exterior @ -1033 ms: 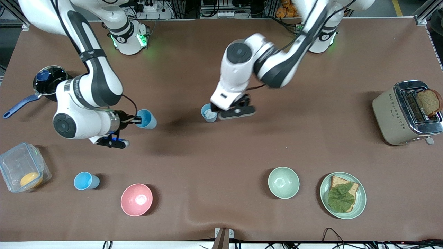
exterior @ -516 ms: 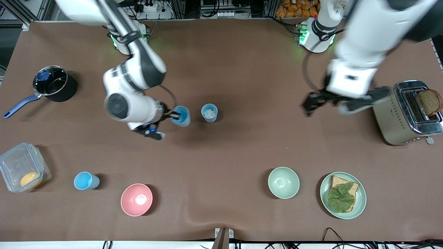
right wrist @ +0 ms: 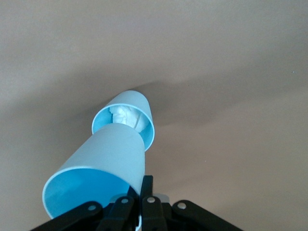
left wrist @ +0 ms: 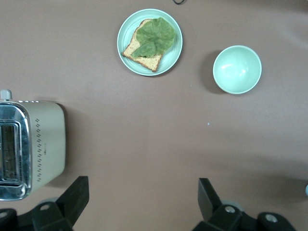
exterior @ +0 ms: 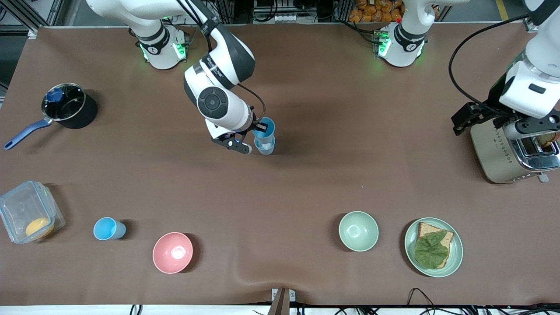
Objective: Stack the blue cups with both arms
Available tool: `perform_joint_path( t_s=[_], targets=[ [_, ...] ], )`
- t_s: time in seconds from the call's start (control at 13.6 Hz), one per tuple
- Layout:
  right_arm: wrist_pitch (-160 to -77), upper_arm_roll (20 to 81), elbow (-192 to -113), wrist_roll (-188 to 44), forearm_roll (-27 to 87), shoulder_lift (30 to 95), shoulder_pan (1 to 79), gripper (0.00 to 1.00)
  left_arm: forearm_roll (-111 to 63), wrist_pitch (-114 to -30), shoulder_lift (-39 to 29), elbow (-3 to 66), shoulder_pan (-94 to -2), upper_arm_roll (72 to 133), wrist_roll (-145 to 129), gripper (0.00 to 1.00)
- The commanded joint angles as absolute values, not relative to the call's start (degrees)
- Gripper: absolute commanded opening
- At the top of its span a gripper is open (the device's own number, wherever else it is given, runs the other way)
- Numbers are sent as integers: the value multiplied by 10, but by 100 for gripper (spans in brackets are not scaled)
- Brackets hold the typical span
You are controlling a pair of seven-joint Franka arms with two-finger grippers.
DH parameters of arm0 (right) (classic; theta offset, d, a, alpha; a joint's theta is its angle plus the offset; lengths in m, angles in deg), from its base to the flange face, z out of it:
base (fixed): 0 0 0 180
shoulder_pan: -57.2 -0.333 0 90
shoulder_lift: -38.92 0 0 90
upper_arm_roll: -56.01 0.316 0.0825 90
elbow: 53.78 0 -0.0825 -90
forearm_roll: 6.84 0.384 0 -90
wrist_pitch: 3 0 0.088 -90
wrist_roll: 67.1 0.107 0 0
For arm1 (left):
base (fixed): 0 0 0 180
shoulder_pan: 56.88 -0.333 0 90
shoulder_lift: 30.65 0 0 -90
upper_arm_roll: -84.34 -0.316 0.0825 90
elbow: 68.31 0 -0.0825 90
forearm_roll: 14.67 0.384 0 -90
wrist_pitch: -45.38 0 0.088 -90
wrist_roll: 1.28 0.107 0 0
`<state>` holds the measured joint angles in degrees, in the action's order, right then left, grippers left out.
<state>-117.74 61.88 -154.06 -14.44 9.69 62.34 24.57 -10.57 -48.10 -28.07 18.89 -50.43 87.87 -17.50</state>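
My right gripper is shut on the wall of a sky blue cup and holds it tilted. The cup's base is at the mouth of the paler grey-blue cup, which stands mid-table. The right wrist view shows the gripper pinching the sky blue cup over the paler cup, which has something white and crumpled inside. I cannot tell whether the two cups touch. Another sky blue cup stands near the pink bowl. My left gripper is open and empty, up by the toaster; the left wrist view also shows it.
A pink bowl, a pale green bowl and a plate with bread and lettuce lie nearest the front camera. A toaster is at the left arm's end. A black saucepan and a clear container are at the right arm's end.
My right arm carried the sky blue cup across to the paler cup. My left gripper let go of the paler cup and swung away, up to the toaster.
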Motion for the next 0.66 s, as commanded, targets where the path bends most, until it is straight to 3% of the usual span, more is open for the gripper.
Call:
perform_joint_path(
  t_s=[0.0, 0.37, 0.44, 0.52, 0.59],
  targets=[
    [-1186, 614, -1543, -140, 98, 633, 239, 0, -105, -461, -302, 201, -567, 924, -111, 100],
    [-1199, 614, -1543, -140, 96, 648, 227, 0, -104, -457, -301, 199, -571, 924, -107, 100],
    [-1196, 613, -1542, -135, 96, 648, 229, 35, -104, -457, -301, 198, -570, 924, -109, 100],
    [-1195, 611, -1542, -134, 94, 646, 228, 99, -104, -456, -301, 198, -570, 926, -109, 100],
    [-1193, 610, -1538, -139, 94, 644, 235, 100, -105, -441, -307, 199, -571, 927, -109, 100]
  ],
)
